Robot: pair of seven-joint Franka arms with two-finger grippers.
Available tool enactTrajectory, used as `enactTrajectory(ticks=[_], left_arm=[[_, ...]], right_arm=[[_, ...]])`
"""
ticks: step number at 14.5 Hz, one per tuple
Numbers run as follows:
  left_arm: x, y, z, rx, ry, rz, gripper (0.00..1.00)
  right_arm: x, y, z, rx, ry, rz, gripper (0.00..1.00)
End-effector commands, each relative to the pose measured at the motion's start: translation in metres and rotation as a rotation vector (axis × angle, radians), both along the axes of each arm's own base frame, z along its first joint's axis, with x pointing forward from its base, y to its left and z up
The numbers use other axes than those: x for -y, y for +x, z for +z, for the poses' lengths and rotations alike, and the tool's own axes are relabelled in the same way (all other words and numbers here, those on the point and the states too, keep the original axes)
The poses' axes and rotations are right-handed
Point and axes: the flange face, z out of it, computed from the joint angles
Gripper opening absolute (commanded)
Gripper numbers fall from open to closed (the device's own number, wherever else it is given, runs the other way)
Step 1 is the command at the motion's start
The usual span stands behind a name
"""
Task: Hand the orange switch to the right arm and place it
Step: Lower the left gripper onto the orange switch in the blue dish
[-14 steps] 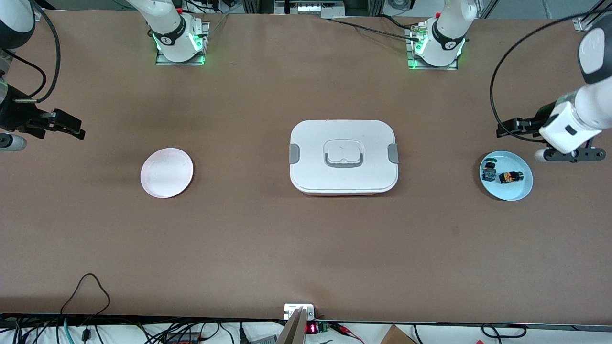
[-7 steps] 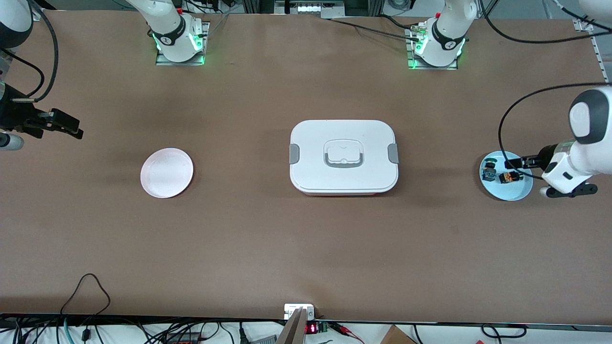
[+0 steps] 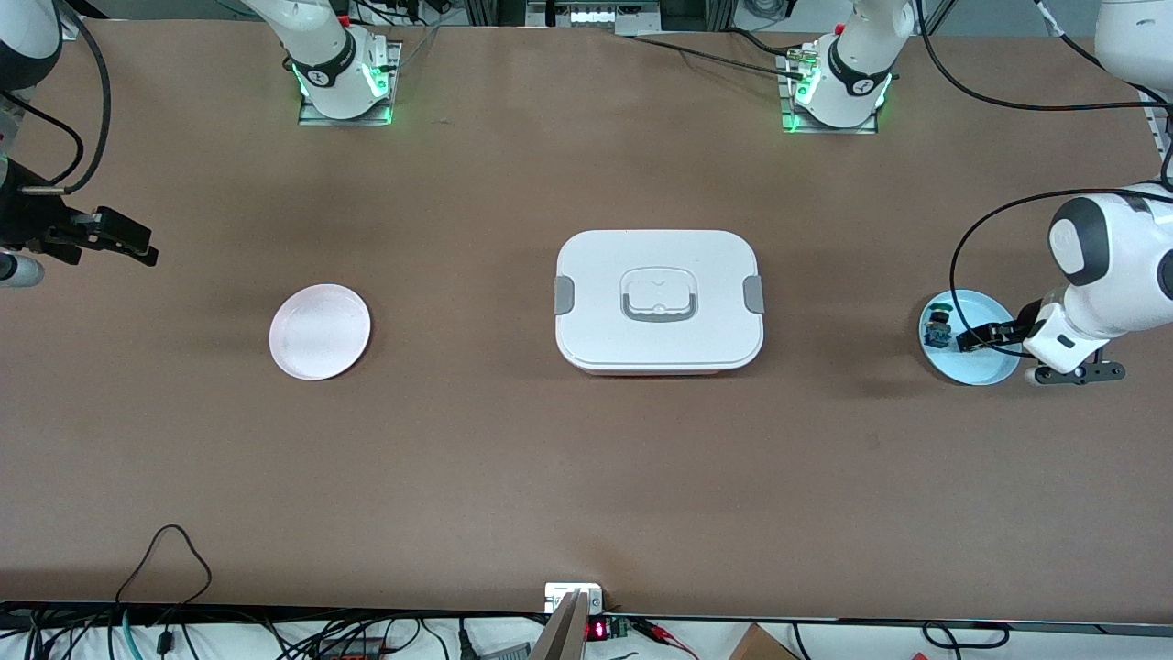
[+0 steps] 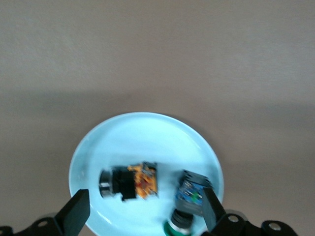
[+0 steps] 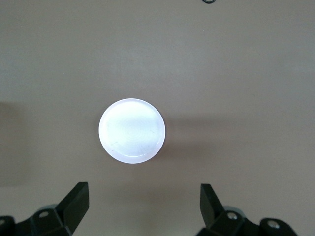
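The orange switch lies on its side in a light blue plate at the left arm's end of the table. In the left wrist view that plate also holds a blue-green switch, which shows in the front view too. My left gripper hangs open just above the plate, one finger on each side of the two switches. In the front view the left gripper covers the orange switch. My right gripper waits open over bare table at the right arm's end and holds nothing.
A pale round plate lies empty toward the right arm's end; the right wrist view shows this plate. A white lidded box with grey side latches stands mid-table. Cables run along the table's edge nearest the front camera.
The left arm has swung toward the front camera and down, bringing its open gripper over the blue plate and the orange switch. The right gripper has barely moved.
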Motion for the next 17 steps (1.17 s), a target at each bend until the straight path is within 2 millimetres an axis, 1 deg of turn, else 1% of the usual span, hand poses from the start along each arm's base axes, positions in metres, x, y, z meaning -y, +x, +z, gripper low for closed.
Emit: enactTrajectory(ticks=[1,4,6,8,9,11,13,16,17], left_arm=[[-0.015,-0.011,-0.027,0.030,0.003,-0.045,1.00],[-0.023,-0.019,-0.039,0.025,-0.002,-0.028,1.00],[-0.022,-0.020,-0.046,0.017,-0.005,-0.023,1.00],[-0.022,-0.018,-0.047,0.033,-0.001,-0.024,1.00],[-0.022,-0.020,-0.052,0.025,-0.005,-0.025,1.00],[-0.026,-0.022,-0.057,0.018,-0.008,-0.019,1.00],[-0.025,-0.024,-0.063,0.008,-0.012,-0.021,1.00],[-0.023,-0.028,-0.068,-0.004,-0.017,-0.021,1.00],[-0.023,-0.028,-0.068,-0.005,-0.017,-0.021,0.92]], right_arm=[[-0.004,-0.005,0.009,0.002,-0.011,0.023,1.00],[-0.005,-0.005,0.010,0.003,-0.011,0.027,1.00],[-0.004,-0.005,0.010,0.003,-0.011,0.025,1.00],[-0.003,-0.006,0.010,0.002,-0.011,0.023,1.00],[-0.003,-0.006,0.010,0.002,-0.009,0.020,1.00],[-0.003,-0.006,0.010,0.003,0.000,0.004,1.00],[-0.002,-0.006,0.010,0.003,0.000,0.002,1.00],[-0.002,-0.006,0.010,0.003,0.000,0.002,1.00],[-0.002,-0.006,0.010,0.003,0.000,0.001,1.00]])
